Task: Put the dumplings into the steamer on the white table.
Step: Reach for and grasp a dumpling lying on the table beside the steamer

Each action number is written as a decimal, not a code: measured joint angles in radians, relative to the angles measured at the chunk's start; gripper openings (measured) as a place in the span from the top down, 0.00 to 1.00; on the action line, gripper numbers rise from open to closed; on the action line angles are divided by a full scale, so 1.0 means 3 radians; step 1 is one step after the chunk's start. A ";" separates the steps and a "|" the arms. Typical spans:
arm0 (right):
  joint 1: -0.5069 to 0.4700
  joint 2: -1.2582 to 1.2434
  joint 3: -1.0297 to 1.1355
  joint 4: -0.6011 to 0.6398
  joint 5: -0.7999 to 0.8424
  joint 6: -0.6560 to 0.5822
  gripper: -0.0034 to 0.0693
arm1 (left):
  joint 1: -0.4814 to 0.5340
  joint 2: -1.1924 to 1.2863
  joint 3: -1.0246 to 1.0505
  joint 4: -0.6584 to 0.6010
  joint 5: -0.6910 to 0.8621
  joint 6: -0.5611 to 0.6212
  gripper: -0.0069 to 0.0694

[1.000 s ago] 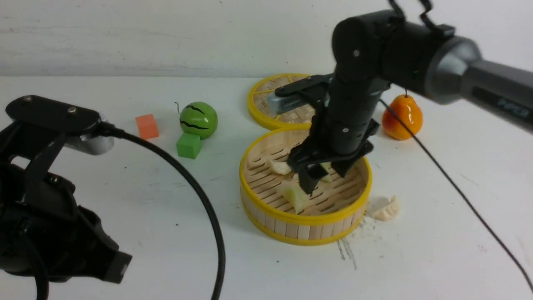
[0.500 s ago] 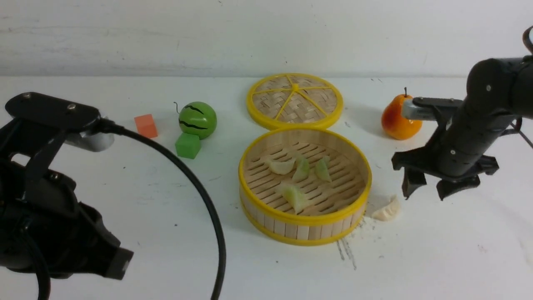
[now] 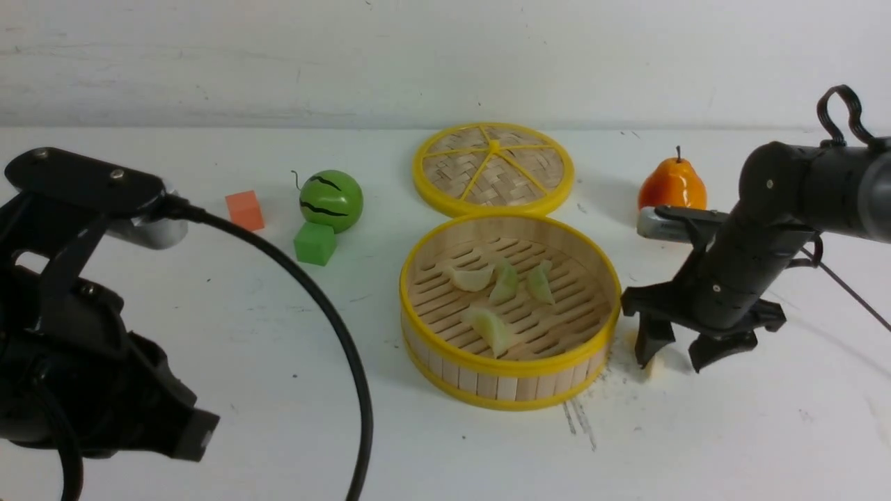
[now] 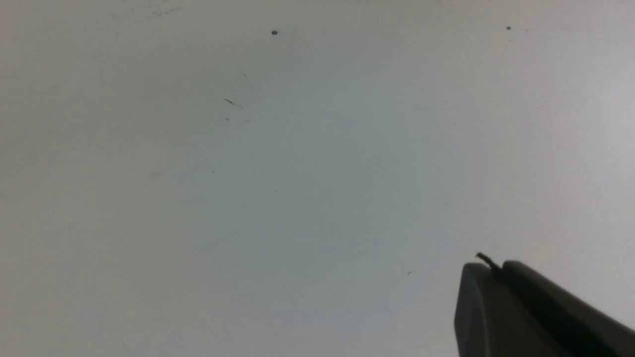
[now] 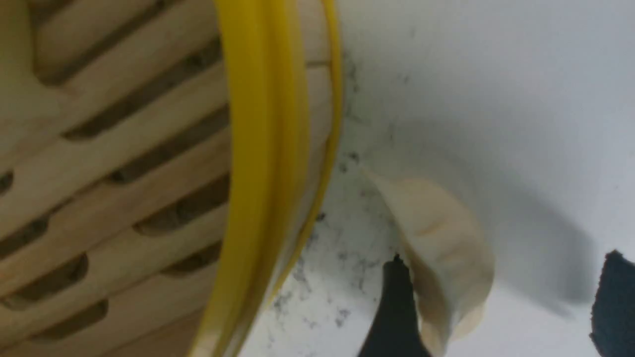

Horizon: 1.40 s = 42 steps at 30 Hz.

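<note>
between the spread jaws of the right gripper [image 3: 672, 362], 1 cream dumpling [image 5: 439, 238] beside the steamer [image 3: 501, 385]

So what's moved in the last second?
The right hand left the steamer, swung out to the robot's right, then dropped, open, around the last dumpling on the white table beside it; nothing gripped yet. The four dumplings inside, the lid, pear and watermelon stayed put.
</note>
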 joint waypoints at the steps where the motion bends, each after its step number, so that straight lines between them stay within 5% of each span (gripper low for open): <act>1: 0.0000 0.0000 0.0000 0.0000 0.0000 0.0000 0.28 | 0.0000 0.0000 0.0000 0.0000 0.0000 0.0000 0.89; 15: 0.0060 0.0000 0.0000 -0.0002 -0.0036 -0.0528 0.57 | 0.0000 0.0000 0.0000 0.0030 -0.0022 0.0000 0.88; 24: 0.0200 0.0000 0.0000 -0.0041 -0.0200 -0.0889 0.38 | 0.0000 0.0000 0.0000 0.0030 0.0122 -0.0054 0.88; 29: 0.0200 0.0000 0.0000 -0.0105 -0.0273 -0.0897 0.38 | 0.0000 0.0000 0.0000 0.0030 0.0166 -0.0114 0.87; 38: 0.0200 0.0074 -0.0003 -0.0242 -0.0266 -0.0906 0.65 | 0.0000 0.0000 0.0000 0.0030 0.0177 -0.0157 0.86; 42: 0.0200 0.0055 -0.0003 -0.0288 -0.0228 -0.0906 0.68 | 0.0000 0.0000 0.0000 0.0030 0.0177 -0.0160 0.86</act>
